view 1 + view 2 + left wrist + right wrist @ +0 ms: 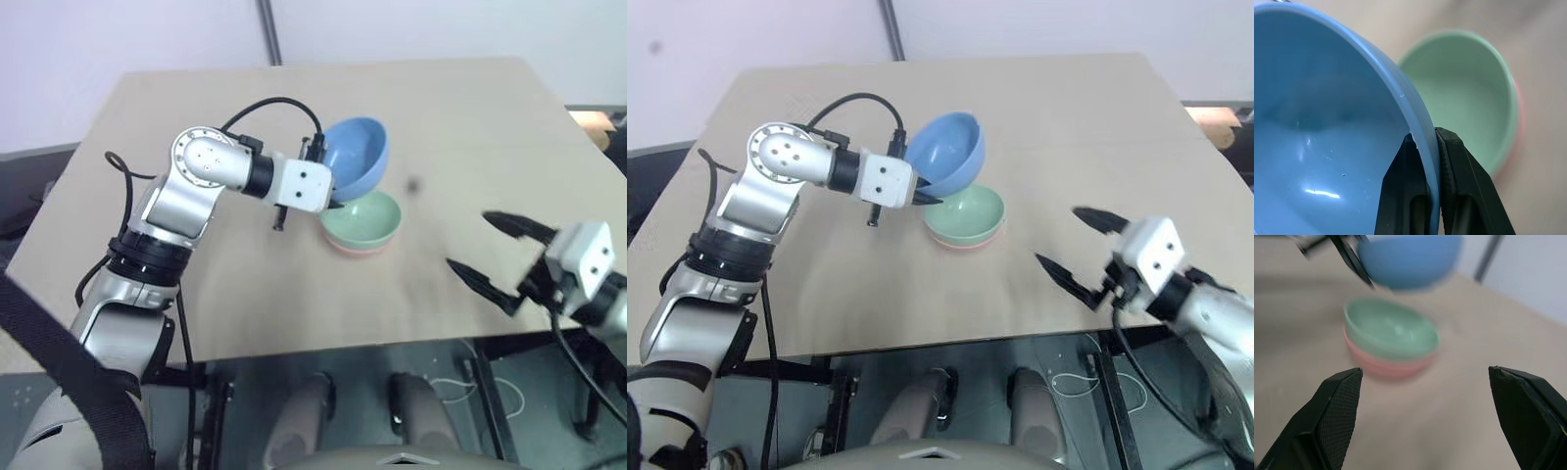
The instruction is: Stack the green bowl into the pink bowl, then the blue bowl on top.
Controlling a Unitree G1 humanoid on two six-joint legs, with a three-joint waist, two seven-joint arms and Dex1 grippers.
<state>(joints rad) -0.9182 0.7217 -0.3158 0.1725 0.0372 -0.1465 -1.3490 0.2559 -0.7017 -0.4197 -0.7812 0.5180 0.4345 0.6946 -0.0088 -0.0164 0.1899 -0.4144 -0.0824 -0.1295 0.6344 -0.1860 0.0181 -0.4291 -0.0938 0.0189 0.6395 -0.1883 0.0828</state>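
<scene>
The green bowl (362,217) sits nested in the pink bowl (1386,366) near the middle of the table, with only a thin pink band showing under it. The blue bowl (355,155) hangs tilted in the air just above and behind them. My left gripper (1432,142) is shut on the blue bowl's rim, one finger inside and one outside. My right gripper (470,240) stands wide open and empty to the right of the stack, near the table's front edge, its fingers (1337,401) pointing toward the bowls.
The light wooden table (245,294) stretches wide around the stack, with its front edge close to my right gripper. A dark pole (268,29) rises behind the far edge. An orange object (593,122) lies off the table's right side.
</scene>
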